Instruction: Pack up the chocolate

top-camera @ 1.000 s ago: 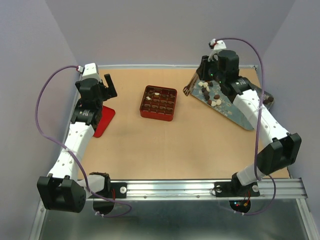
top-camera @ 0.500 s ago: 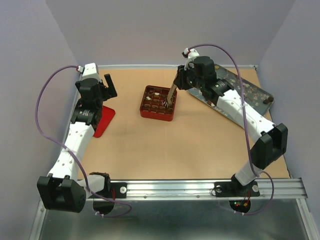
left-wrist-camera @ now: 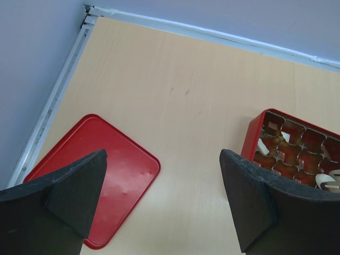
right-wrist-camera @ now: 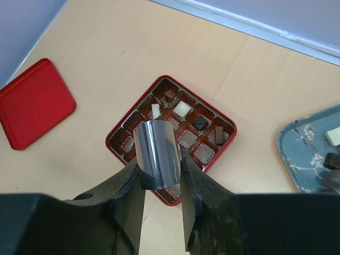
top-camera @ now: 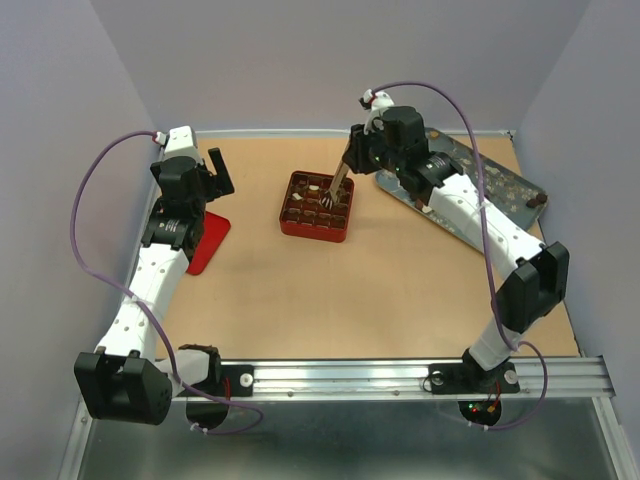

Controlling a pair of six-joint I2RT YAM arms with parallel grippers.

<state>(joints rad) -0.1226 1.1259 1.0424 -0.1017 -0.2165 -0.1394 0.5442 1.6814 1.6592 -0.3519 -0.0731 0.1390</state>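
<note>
My right gripper (top-camera: 362, 158) (right-wrist-camera: 161, 171) is shut on the metal tongs (right-wrist-camera: 157, 153), which slant down over the red gridded box (top-camera: 290, 226) (right-wrist-camera: 134, 108). The tongs' tips (top-camera: 329, 198) reach into a cell near the box's right side; in the right wrist view the tongs hide their own tips. Chocolate lies in a few cells: white pieces (right-wrist-camera: 183, 110) and dark pieces (right-wrist-camera: 200, 122). More chocolate (right-wrist-camera: 333, 136) lies on the floral tray (top-camera: 505, 180). My left gripper (top-camera: 216, 170) (left-wrist-camera: 164, 202) hangs open at the far left, holding nothing.
A flat red lid (top-camera: 211, 241) (left-wrist-camera: 101, 175) lies on the table under the left arm. The box's corner (left-wrist-camera: 255, 135) shows at the right of the left wrist view. Walls close the table at the back and both sides.
My right arm swung left from the tray to above the red box, carrying the tongs, then lowered their tips into the box. The left arm stayed still.
</note>
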